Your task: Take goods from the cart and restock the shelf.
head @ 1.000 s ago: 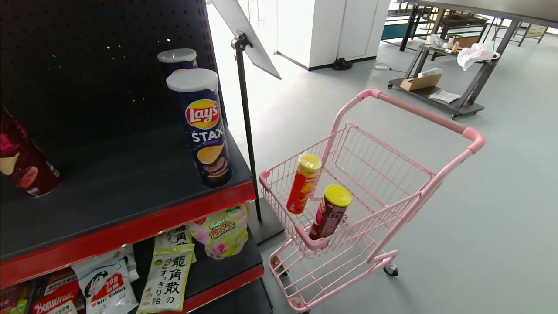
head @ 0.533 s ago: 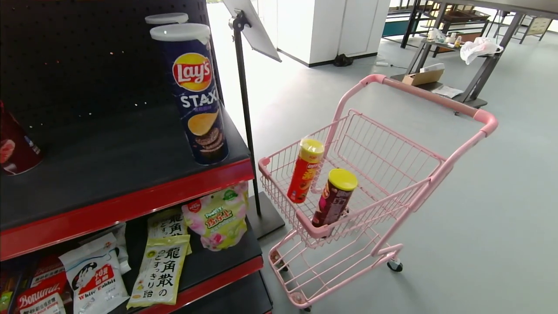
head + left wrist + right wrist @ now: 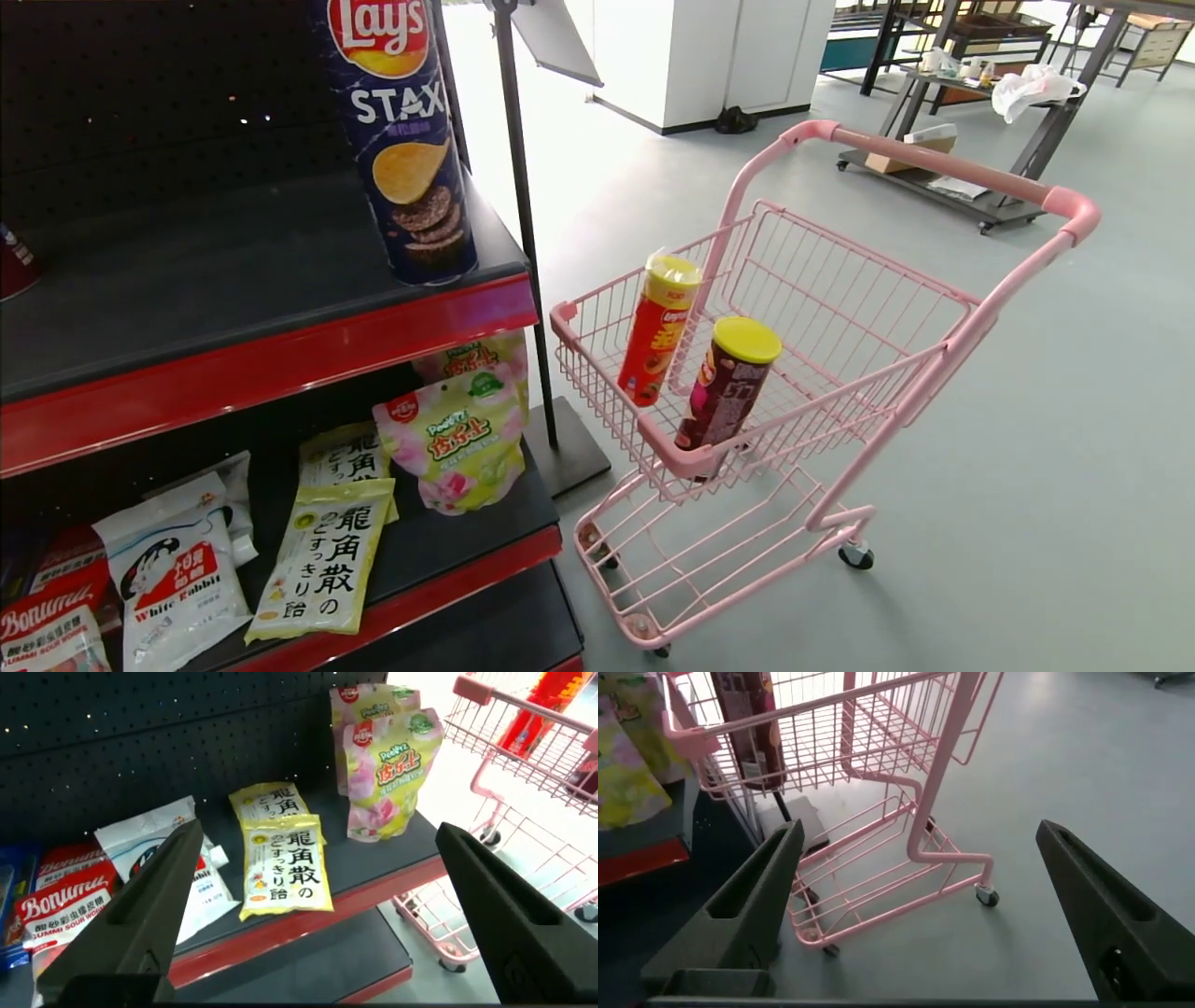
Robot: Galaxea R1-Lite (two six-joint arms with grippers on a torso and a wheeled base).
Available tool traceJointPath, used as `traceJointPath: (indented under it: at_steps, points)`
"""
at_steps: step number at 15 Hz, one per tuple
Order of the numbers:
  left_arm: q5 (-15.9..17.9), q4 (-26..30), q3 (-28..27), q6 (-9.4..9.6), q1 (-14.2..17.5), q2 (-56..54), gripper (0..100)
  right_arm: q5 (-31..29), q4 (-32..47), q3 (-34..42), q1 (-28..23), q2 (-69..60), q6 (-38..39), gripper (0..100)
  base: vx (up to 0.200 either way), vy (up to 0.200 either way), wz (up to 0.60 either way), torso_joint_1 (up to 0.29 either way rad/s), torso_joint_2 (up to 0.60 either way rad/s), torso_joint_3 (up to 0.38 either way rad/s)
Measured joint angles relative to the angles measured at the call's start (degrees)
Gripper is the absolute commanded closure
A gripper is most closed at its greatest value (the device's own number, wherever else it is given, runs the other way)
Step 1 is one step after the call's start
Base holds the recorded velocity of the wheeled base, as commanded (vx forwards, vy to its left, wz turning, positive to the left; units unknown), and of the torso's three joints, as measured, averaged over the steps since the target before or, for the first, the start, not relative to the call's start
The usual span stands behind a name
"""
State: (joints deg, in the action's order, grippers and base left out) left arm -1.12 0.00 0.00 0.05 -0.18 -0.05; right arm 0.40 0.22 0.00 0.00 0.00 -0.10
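A pink cart [image 3: 943, 350] stands on the floor just right of the shelf [image 3: 261, 359]. In its basket, a red can with a yellow lid [image 3: 656, 331] and a maroon can with a yellow lid [image 3: 731, 387] lean near the front corner. A tall blue chips can [image 3: 403, 140] stands on the upper shelf board. My left gripper [image 3: 318, 924] is open, low before the lower shelf's snack bags [image 3: 285, 863], the cart [image 3: 523, 765] beside them. My right gripper [image 3: 915, 924] is open above the floor by the cart's lower rack [image 3: 878, 882]; the maroon can [image 3: 743, 719] is in the basket.
A sign stand's pole [image 3: 523, 233] and flat base [image 3: 571, 457] sit between shelf and cart. Snack bags [image 3: 327, 560] lie on the lower shelf, a pink-green pouch [image 3: 453, 448] upright. Black metal trolleys [image 3: 971, 201] and a white cabinet [image 3: 709, 56] are far behind. Open grey floor [image 3: 1046, 467] lies right of the cart.
The whole head view has shifted, so the camera moved: shelf and cart sit higher in the picture and more of the lower shelf shows. The cans and cart keep their places.
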Motion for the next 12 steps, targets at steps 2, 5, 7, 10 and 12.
traceJointPath:
  at_steps: [2,5,7,10,12]
  points:
    - [0.01,0.0,0.0,0.02,0.0,0.0,0,-0.8,-0.11,-0.11,-0.02,0.0,-1.21,0,0.0,0.0,0.0,0.0,0.0,0.0]
    - [0.01,0.0,0.0,0.02,0.0,-0.02,0,-0.78,-0.55,-0.85,-0.05,0.05,-1.29,0,0.0,0.0,0.0,0.0,0.0,0.0]
    - [0.0,0.0,0.0,0.0,0.0,0.0,0,0.06,-0.35,-5.62,0.1,2.21,1.35,0,0.0,0.0,0.0,0.0,0.0,0.0]
    - [0.0,0.0,0.0,0.02,0.0,0.0,0,3.32,-2.13,-18.25,1.45,16.07,5.68,0,0.0,0.0,0.0,0.0,0.0,0.0]
    - [0.0,0.0,0.0,0.05,0.0,0.0,0,5.25,-8.12,-24.03,2.63,32.0,7.79,0,0.0,0.0,0.0,0.0,0.0,0.0]
